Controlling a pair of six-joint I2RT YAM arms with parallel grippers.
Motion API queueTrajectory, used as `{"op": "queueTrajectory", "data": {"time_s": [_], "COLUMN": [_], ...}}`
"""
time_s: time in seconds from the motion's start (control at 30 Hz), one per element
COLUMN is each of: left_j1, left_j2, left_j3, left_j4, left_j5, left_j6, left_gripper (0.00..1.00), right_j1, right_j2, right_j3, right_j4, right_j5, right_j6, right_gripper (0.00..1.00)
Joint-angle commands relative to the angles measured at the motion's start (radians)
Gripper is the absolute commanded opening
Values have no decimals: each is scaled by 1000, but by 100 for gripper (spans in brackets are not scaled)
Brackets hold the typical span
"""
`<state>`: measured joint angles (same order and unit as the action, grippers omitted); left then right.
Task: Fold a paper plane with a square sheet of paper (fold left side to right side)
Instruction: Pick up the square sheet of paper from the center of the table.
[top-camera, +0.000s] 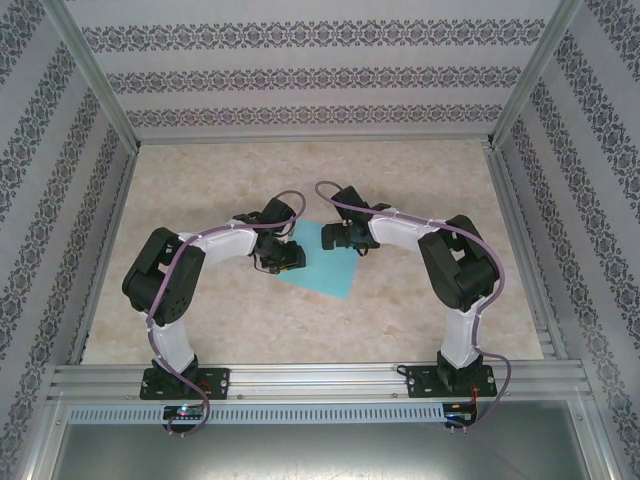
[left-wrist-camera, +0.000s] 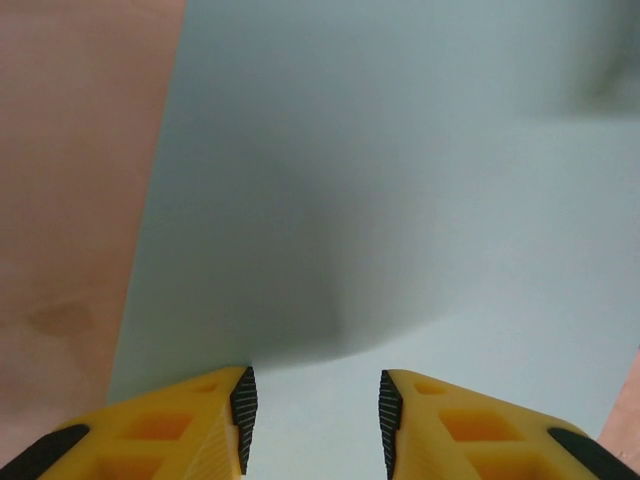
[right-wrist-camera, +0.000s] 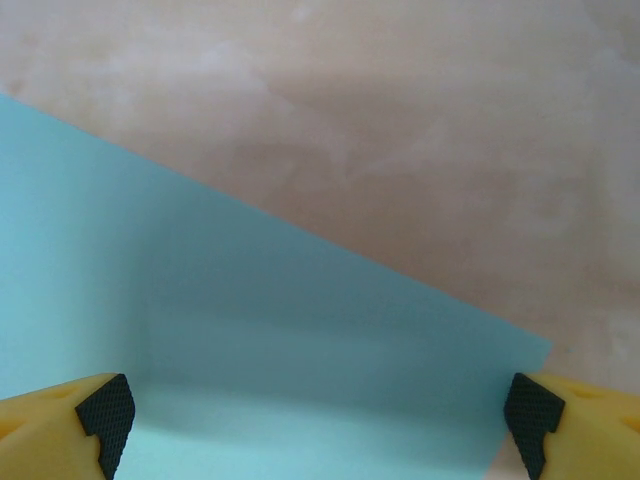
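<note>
The square sheet of paper, plain turquoise, lies flat on the marbled table between the two arms, one corner pointing toward the near edge. My left gripper hovers low over the sheet's left part. In the left wrist view its yellow fingers stand apart over the sheet with nothing between them, the gripper closing. My right gripper is at the sheet's far right corner. Seen from its wrist, this gripper is wide open over the sheet. The paper plane is not folded yet.
Patterned walls and aluminium posts enclose the table on three sides. A metal rail carrying the arm bases runs along the near edge. Bare tabletop lies beyond the sheet's far edge and to its left.
</note>
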<state>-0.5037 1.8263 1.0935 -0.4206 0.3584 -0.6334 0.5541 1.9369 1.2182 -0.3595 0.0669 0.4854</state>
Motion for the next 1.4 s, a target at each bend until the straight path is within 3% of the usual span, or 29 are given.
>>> {"op": "queueTrajectory", "data": {"time_s": [0.0,0.3,0.83,1.03,1.37], "left_j1": [-1,-7,5,66,227], "left_j2": [2,22,-61,-202,-586], "left_j3": [-26,-37,-30,-51,-179], "left_j4": [12,37,71,46,201], "left_j5": [-16,-42,-26,-7,116], "left_j6": [-5,-13,-25,2,57], "left_gripper": [40,35,36,43,65], "right_j1": [19,73,69,30,-84], "right_j2": [29,7,-72,-121,-392], "right_j3": [17,-14,-23,-60,-148], "right_j4": [-30,-2,-1,71,174], "right_j5": [-10,-116,-202,-319,-585], "right_j6": [37,57,18,22,-81], "right_gripper": [98,96,52,40,35]}}
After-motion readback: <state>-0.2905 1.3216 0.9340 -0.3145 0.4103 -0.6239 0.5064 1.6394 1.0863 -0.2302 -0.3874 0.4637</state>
